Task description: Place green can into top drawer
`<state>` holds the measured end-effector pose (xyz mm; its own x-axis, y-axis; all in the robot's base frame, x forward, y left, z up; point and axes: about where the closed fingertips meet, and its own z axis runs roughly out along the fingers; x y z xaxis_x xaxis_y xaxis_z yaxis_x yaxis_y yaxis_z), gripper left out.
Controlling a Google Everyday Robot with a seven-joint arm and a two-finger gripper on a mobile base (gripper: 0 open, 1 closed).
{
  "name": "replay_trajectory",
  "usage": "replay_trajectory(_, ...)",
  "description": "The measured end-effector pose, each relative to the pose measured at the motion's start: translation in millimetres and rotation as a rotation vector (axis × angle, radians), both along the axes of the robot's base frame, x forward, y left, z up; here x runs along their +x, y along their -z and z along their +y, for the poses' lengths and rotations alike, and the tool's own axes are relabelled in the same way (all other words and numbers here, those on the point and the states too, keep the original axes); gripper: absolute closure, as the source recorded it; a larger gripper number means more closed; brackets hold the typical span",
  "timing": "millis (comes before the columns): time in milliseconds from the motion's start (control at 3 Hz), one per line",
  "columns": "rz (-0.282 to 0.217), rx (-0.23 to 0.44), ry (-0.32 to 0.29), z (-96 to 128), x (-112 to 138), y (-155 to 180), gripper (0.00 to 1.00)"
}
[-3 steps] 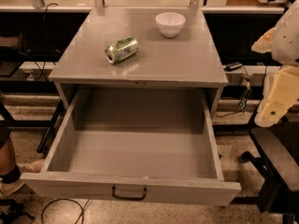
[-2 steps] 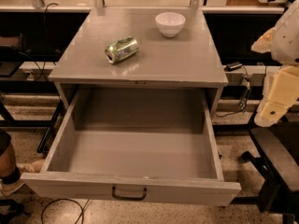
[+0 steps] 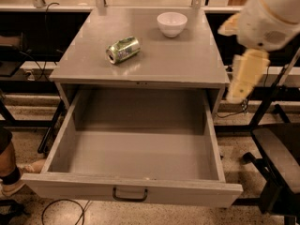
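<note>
The green can (image 3: 123, 49) lies on its side on the grey cabinet top (image 3: 187, 55), left of centre, its silver top facing front-left. The top drawer (image 3: 136, 149) is pulled fully out below the cabinet top; its inside holds nothing and its dark pull handle (image 3: 130, 195) faces me. My gripper (image 3: 243, 74) hangs at the right, just past the cabinet's right edge, well above the cabinet top. It is well to the right of the can and holds nothing that I can see.
A white bowl (image 3: 172, 23) stands at the back of the cabinet top, right of the can. Dark tables and cables flank the cabinet. A dark chair (image 3: 279, 163) stands at the lower right. A person's foot (image 3: 11, 182) is at the lower left.
My arm and gripper have swung left, closer to the cabinet's right edge. The can, the bowl and the drawer have not moved.
</note>
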<state>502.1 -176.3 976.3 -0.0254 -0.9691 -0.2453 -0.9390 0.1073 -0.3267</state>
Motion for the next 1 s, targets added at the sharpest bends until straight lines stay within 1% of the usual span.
replay_trajectory(333,-0.068,0.046,-0.129,42.0,54.6,-2.8,0.0)
replay_trajectory(667,-0.1,0.068,-0.229,99.8,106.4,2.9,0.0)
replay_trajectory(1000,-0.1,0.067,-0.229,99.9,106.5,3.0,0.0)
